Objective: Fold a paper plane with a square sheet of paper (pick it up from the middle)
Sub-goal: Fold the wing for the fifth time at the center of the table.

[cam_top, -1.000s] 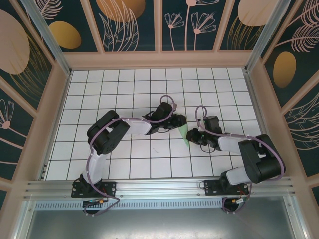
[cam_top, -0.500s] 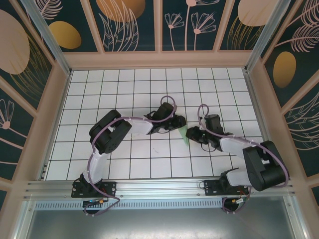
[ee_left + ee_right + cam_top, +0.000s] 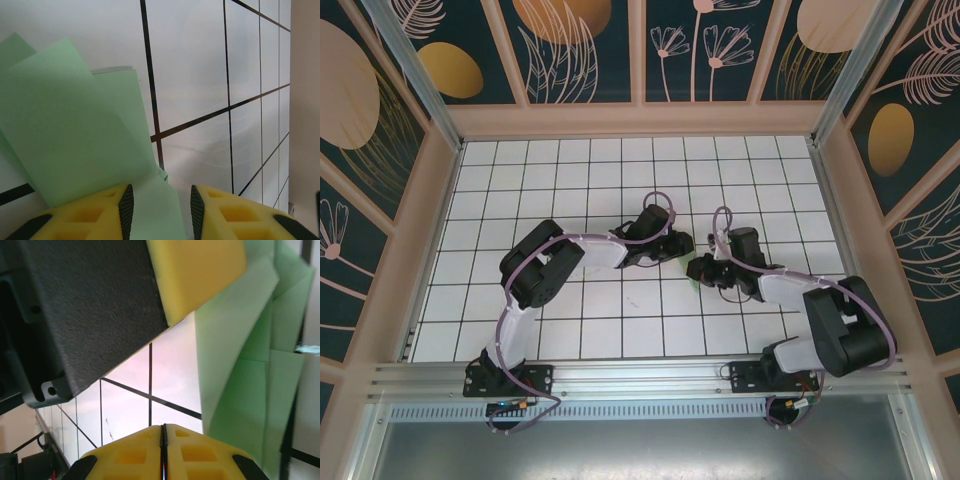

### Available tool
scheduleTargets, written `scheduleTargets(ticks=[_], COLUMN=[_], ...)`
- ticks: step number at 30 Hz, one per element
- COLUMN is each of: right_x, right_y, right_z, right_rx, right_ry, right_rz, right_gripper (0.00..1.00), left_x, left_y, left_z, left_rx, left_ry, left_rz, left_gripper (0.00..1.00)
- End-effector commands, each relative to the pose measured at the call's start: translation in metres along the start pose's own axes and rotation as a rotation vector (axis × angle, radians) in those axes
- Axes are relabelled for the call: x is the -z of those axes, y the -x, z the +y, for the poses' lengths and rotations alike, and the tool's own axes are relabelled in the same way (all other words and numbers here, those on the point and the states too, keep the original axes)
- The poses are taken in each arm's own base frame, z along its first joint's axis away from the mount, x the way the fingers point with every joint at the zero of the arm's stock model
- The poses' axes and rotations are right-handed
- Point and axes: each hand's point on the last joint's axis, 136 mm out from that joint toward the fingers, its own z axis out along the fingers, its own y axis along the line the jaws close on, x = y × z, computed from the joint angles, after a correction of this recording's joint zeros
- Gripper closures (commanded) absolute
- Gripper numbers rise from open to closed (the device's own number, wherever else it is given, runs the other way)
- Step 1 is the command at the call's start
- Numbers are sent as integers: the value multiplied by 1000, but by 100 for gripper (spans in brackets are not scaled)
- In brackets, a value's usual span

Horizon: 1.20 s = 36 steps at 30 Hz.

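Note:
The pale green sheet of paper point(image 3: 75, 125) lies on the white grid table, folded into overlapping flaps with sharp creases. In the left wrist view one narrow flap runs between the fingers of my left gripper point(image 3: 162, 200), whose jaws stand apart over it. From above, the left gripper point(image 3: 678, 246) and right gripper point(image 3: 697, 268) sit close together over the paper and cover part of it. My right gripper point(image 3: 164, 429) is shut with nothing between its pads, just left of the paper's edge point(image 3: 250, 390). The left gripper's yellow finger point(image 3: 200, 275) hangs right ahead of it.
The white grid table point(image 3: 620, 180) is walled by a wooden frame point(image 3: 640, 120) with patterned panels. A metal rail point(image 3: 640, 375) carries both arm bases at the near edge. The arms' elbows point(image 3: 535, 270) point(image 3: 845, 320) bulge outward on each side.
My right gripper has slid left toward the left gripper and now covers part of the green paper that showed between them. The left arm has barely moved.

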Motion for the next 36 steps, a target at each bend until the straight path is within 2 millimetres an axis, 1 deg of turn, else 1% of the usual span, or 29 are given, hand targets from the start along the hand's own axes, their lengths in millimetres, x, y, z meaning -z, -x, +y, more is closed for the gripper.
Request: scheduleTargets(ticks=[1, 3, 6, 12, 17, 20, 22, 25, 26, 29, 33, 36], right_x=[-4, -5, -4, -6, -7, -8, -9, -7, -6, -3, -3, -4], right_y=[9, 10, 12, 3, -1, -8, -15, -28, -30, -31, -30, -29], right_z=[15, 2, -9, -32, -41, -53, -56, -72, -75, -84, -81, -81], right_rx=[31, 23, 18, -16, -38, -67, -84, -128, -133, -161, -157, -158], right_ry=[41, -22, -73, -138, -145, -174, -165, -216, -219, -260, -240, -236], right_rz=[2, -10, -30, -16, -8, 5, 20, 28, 26, 18, 12, 19], right_gripper=[88, 88, 88, 88, 88, 89, 90, 90, 90, 92, 93, 93], left_x=[-10, -10, -10, -9, -11, -11, -11, -10, -10, -11, -9, -4], left_y=[-13, -13, -13, -12, -14, -14, -13, -12, -10, -9, -8, -1], left_z=[22, 22, 21, 21, 23, 24, 22, 18, 16, 14, 5, -11], left_rx=[-8, -7, -11, -15, -15, -12, -14, -19, -21, -27, -35, -60], left_ry=[65, 66, 67, 69, 73, 75, 71, 60, 59, 56, 34, -3], left_rz=[44, 45, 45, 43, 50, 48, 48, 47, 45, 48, 52, 45], left_gripper=[61, 61, 61, 61, 61, 61, 61, 61, 61, 61, 60, 59])
